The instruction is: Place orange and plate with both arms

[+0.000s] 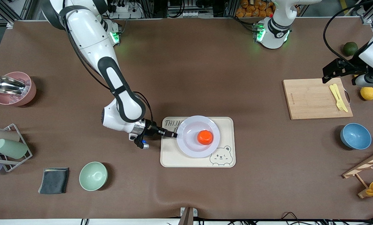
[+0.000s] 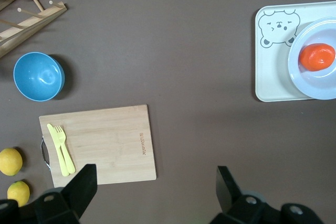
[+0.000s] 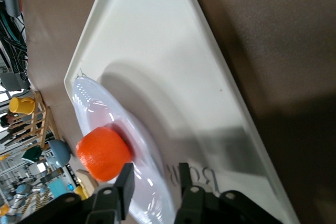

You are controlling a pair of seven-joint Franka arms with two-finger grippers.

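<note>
Orange-red round orange (image 1: 204, 137) sits on glossy lavender-white plate (image 1: 189, 148) on cream bear tray (image 1: 227, 156) lettered "TAIJI"; right gripper (image 1: 175, 135) fingers part-open astride plate rim; left gripper (image 2: 156, 188) wide open, empty, waits over table (image 1: 205, 62).

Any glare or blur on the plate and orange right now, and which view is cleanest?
Front view: cleanest, with the orange sharp on the plate, soft sheen only. Right wrist view: close and skewed, glare streaks on the plate rim, with the right hand at it. Left wrist view: even light, with the plate cut off at the frame edge.
</note>
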